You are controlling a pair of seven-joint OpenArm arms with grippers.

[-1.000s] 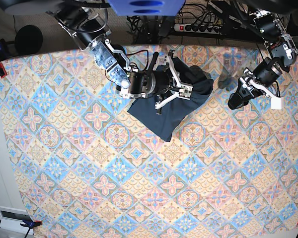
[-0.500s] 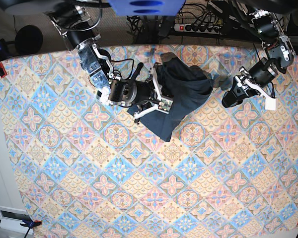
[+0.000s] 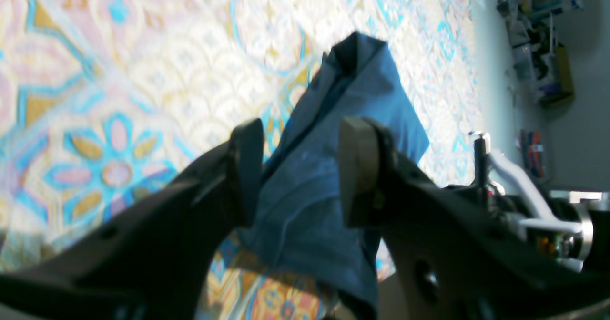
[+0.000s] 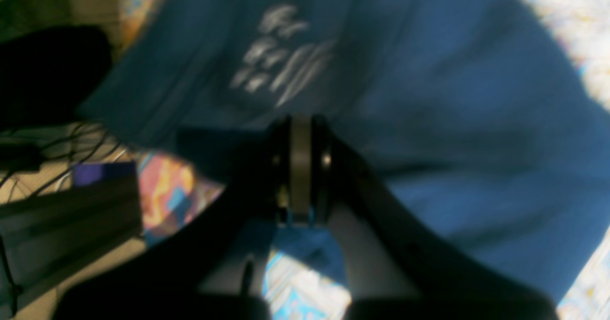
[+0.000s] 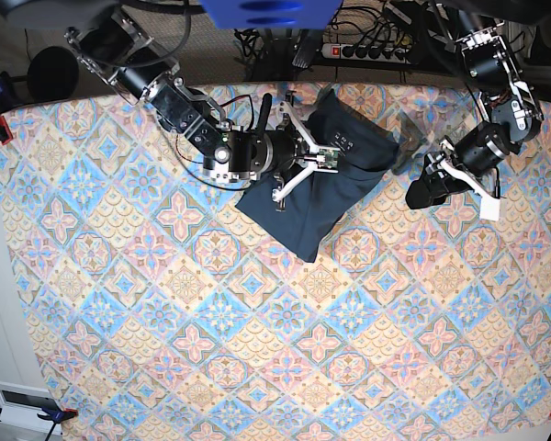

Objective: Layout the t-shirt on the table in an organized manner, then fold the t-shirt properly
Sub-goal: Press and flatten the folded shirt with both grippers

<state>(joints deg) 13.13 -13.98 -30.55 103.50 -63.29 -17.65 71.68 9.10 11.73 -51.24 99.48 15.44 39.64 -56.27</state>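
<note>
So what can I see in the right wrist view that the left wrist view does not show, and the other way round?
Only the right wrist view shows the white printed mark on the fabric and the right gripper, shut on a fold of it. Only the left wrist view shows the left gripper, jaws apart, empty, and a corner of the room beyond. Both show the t-shirt, bunched up, lying on the table.

Blurred wrist views, bright glare

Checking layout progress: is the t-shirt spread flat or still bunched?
Still bunched: the t-shirt lies as a crumpled heap near the table's far edge, sleeves not laid out.
</note>
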